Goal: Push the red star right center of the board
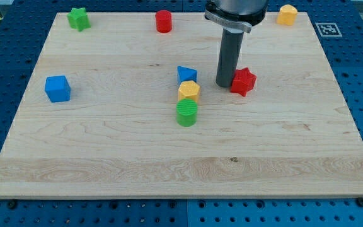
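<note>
Just right of the board's (106, 157) middle, my tip (225, 85) stood against the left side of the red star (243, 81), touching it or very nearly so. That was the relation that mattered: the star lay directly to the view's right of the tip, so a straight push rightward looked enough to carry it toward the right-centre edge, still well apart. The rod has no jaws, so nothing opened or pinched. The blue block (186, 74), yellow block (189, 90) and green cylinder (186, 113) sat clustered to the view's left of the tip, out of the path.
</note>
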Controlling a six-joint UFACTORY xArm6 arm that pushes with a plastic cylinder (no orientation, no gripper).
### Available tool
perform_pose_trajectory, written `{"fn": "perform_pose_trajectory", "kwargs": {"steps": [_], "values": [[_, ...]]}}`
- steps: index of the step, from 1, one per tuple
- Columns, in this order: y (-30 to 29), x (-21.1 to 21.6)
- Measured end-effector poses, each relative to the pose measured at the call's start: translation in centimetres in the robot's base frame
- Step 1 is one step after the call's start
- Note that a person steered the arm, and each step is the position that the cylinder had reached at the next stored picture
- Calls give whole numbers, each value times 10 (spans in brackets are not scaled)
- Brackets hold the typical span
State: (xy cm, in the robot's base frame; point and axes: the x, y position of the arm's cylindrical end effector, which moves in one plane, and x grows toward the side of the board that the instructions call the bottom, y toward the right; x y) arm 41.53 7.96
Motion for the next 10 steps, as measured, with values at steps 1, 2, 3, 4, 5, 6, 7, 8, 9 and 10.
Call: {"fn": "perform_pose_trajectory", "kwargs": {"steps": [1, 2, 3, 4, 5, 6, 7, 8, 9, 10], "values": [[11, 6], [18, 9], [19, 9], [19, 10], [20, 11], [22, 11], [22, 11], [23, 13], [64, 13], [99, 13]]}}
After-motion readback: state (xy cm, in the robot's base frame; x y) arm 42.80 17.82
